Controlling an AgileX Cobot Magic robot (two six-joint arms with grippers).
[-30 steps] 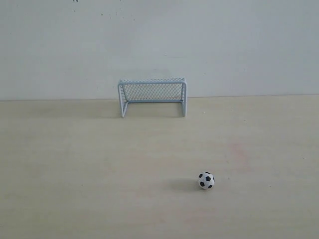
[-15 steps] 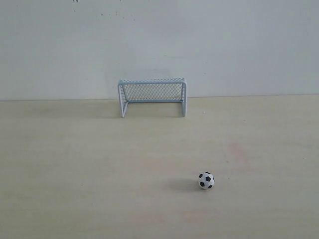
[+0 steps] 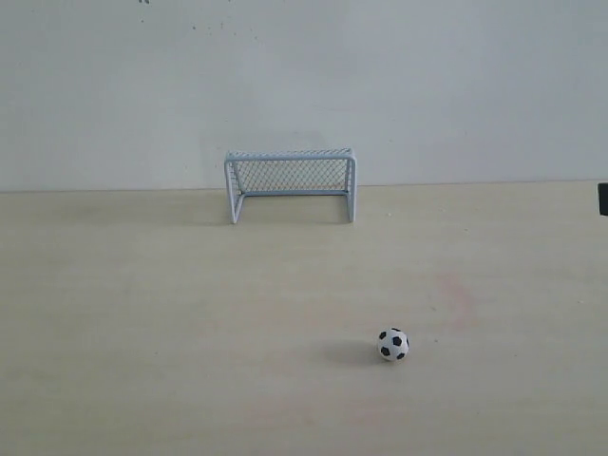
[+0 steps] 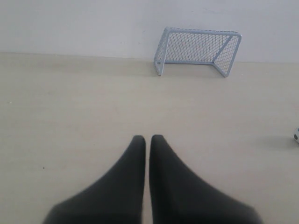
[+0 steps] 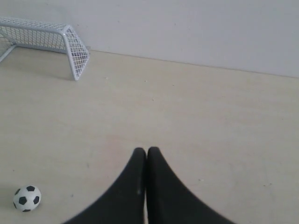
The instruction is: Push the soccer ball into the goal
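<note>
The soccer ball (image 3: 393, 344), white with black patches, rests on the pale table in front and to the right of the goal (image 3: 291, 183), which stands against the back wall with its mouth facing forward. The right wrist view shows the ball (image 5: 27, 198) and one end of the goal (image 5: 51, 42). My right gripper (image 5: 146, 150) is shut and empty, well apart from the ball; only a dark sliver of that arm (image 3: 603, 199) shows at the exterior view's right edge. My left gripper (image 4: 148, 138) is shut and empty, far from the goal (image 4: 198, 49); the ball (image 4: 296, 136) peeks in at the frame edge.
A plain white wall (image 3: 304, 85) rises directly behind the goal. The table (image 3: 171, 313) is a pale wooden surface with a faint reddish mark (image 3: 454, 290) to the right of centre.
A dark piece of the right arm has come into view at the right edge of the exterior view. The ball and goal have not moved.
</note>
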